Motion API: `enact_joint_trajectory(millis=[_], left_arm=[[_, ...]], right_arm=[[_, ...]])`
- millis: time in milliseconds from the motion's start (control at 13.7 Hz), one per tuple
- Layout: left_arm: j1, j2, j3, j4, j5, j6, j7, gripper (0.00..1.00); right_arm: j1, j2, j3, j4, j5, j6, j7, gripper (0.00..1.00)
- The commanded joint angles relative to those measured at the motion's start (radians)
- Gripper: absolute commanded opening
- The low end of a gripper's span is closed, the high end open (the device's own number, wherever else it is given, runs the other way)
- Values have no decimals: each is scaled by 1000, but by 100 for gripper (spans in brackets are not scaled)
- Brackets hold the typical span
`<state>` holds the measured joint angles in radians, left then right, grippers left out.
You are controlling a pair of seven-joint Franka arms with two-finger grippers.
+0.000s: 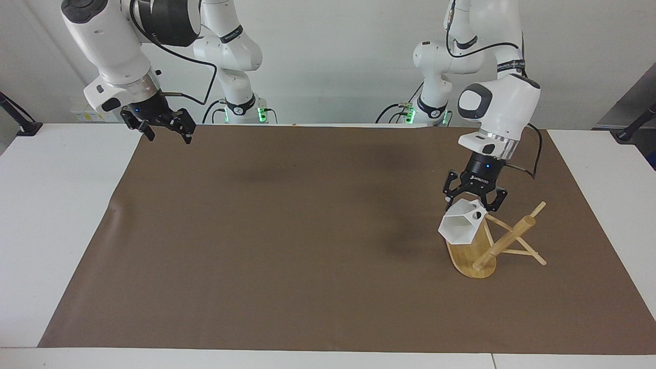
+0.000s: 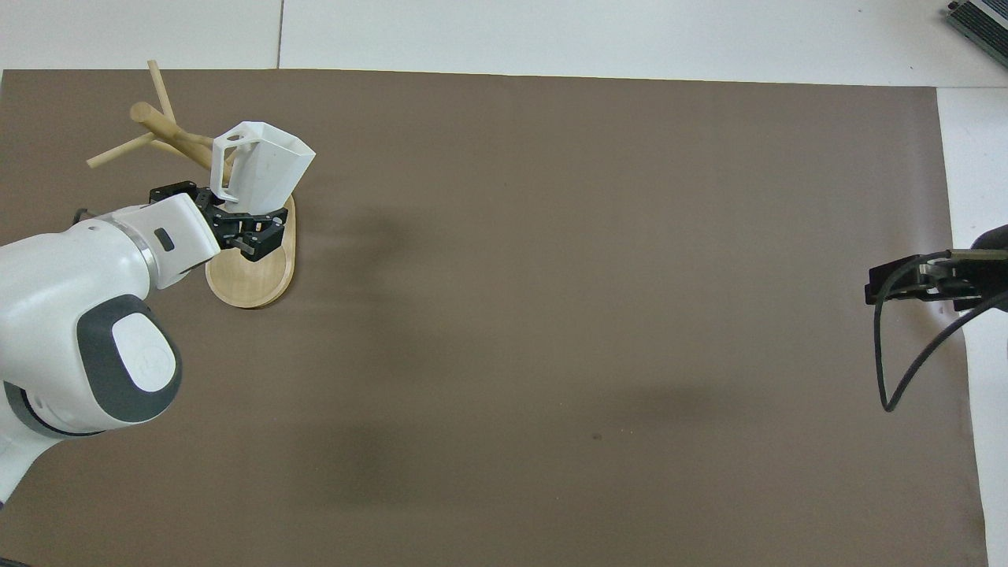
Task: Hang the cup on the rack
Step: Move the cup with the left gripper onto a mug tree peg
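Cup gripped and carried over the rack, not yet hung.

My right gripper (image 1: pixel 165 128) waits with fingers spread wide and empty over the mat's (image 1: pixel 287 230) edge at its own end; at my left arm's end, my left gripper (image 1: pixel 475 199) is clamped on the white cup (image 1: pixel 461 225), tilted in the air over the rack's (image 1: pixel 476 256) oval base. Its pierced tab sits near a peg, but I judge threading and releasing remain.

facing high, overhead steep (opposed)
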<state>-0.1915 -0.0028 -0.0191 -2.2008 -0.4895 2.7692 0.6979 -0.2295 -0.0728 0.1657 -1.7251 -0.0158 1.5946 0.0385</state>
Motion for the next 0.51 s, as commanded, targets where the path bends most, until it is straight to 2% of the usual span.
enact_joint_trajectory(millis=[0, 439], left_arm=[[1, 18, 8, 24, 22, 35, -24, 0], [6, 30, 13, 32, 22, 50, -31, 0]], right_arm=[[-22, -2, -2, -1, 17, 60, 4, 100], [-8, 1, 5, 1, 19, 84, -14, 100]])
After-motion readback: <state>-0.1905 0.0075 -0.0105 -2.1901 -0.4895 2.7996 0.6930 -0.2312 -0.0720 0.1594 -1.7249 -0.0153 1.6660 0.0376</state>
